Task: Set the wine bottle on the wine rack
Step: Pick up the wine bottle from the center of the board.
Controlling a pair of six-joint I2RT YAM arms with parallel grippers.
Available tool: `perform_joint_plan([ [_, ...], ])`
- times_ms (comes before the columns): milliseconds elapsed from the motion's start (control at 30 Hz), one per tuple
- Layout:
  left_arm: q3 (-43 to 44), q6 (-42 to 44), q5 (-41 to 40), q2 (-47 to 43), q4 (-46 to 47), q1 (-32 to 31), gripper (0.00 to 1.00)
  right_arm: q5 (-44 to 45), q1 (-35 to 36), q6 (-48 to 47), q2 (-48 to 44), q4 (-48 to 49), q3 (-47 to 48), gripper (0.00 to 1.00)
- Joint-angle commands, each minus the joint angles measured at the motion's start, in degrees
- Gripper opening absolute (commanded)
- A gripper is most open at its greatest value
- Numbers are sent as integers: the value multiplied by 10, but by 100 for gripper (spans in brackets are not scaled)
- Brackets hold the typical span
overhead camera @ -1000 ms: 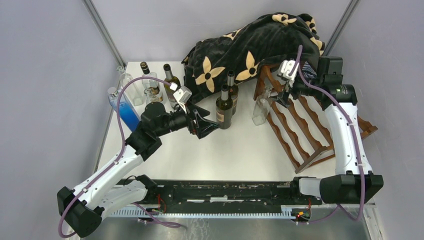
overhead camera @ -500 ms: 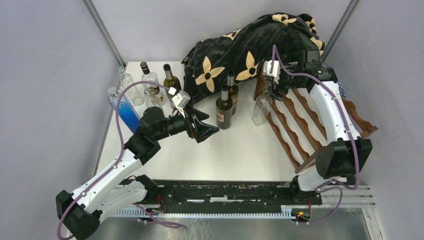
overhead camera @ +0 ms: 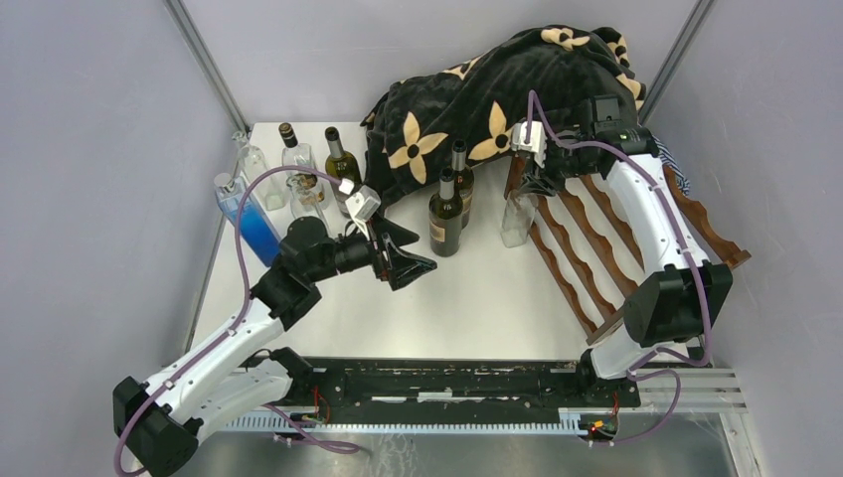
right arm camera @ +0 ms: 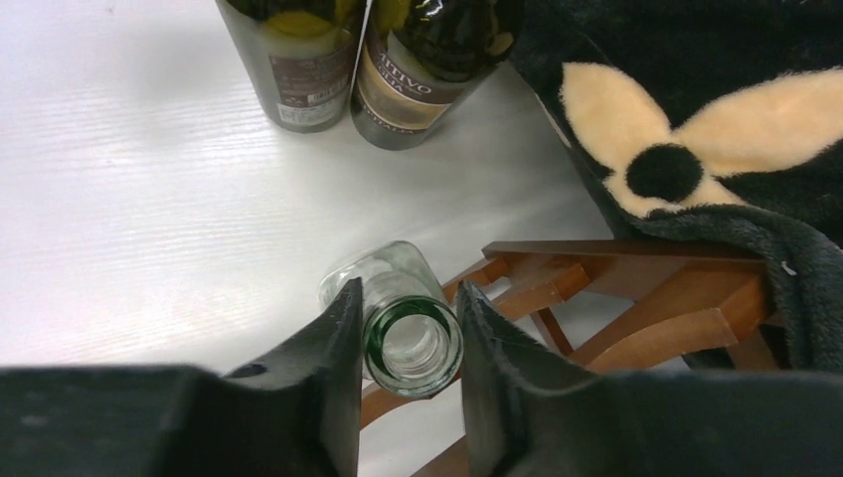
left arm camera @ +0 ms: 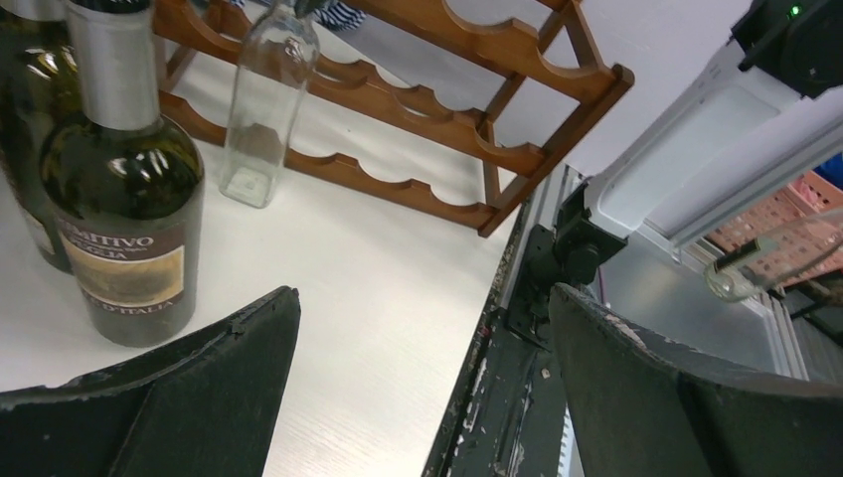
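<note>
Right gripper (right arm camera: pixel 410 333) reaches down onto the clear glass bottle (overhead camera: pixel 515 221), one finger on each side of the green-tinted mouth, pinching the neck. The bottle stands upright on the white surface (overhead camera: pixel 477 298), around 3 o'clock from the surface's centre, right against the 9 o'clock end of the wine rack (overhead camera: pixel 596 248); cannot tell if they touch. It is not on the rack yet. The rack sits on the 3 o'clock side of the surface, scalloped rails running toward 5 o'clock. A black blanket with tan flowers (overhead camera: pixel 467 99) hangs over its 12 o'clock corner. Left gripper (overhead camera: pixel 422 253) is spread wide, high near the centre, pointing toward 3 o'clock and holding nothing. A dark wine bottle (overhead camera: pixel 446 224) with a brown label stands upright just at its 12 o'clock, not touching the fingers. A second dark bottle (overhead camera: pixel 460 184) is close behind that. More bottles are grouped at the 10 o'clock corner, including a blue bottle (overhead camera: pixel 249 219).
</note>
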Motion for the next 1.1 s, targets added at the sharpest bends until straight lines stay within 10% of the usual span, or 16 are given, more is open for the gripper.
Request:
perform_joint_plan([
  [0, -21, -23, 35, -7, 79, -11, 100, -12, 3, 10, -13, -12, 21, 17],
  [133, -44, -6, -6, -26, 126, -57, 100, -42, 2, 99, -46, 12, 37, 0],
  [533, -68, 230, -295, 25, 207, -292, 100, -128, 35, 182, -182, 46, -81, 0],
  [1067, -46, 276, -384, 247, 349, -304, 100, -197, 98, 161, -258, 82, -215, 0],
])
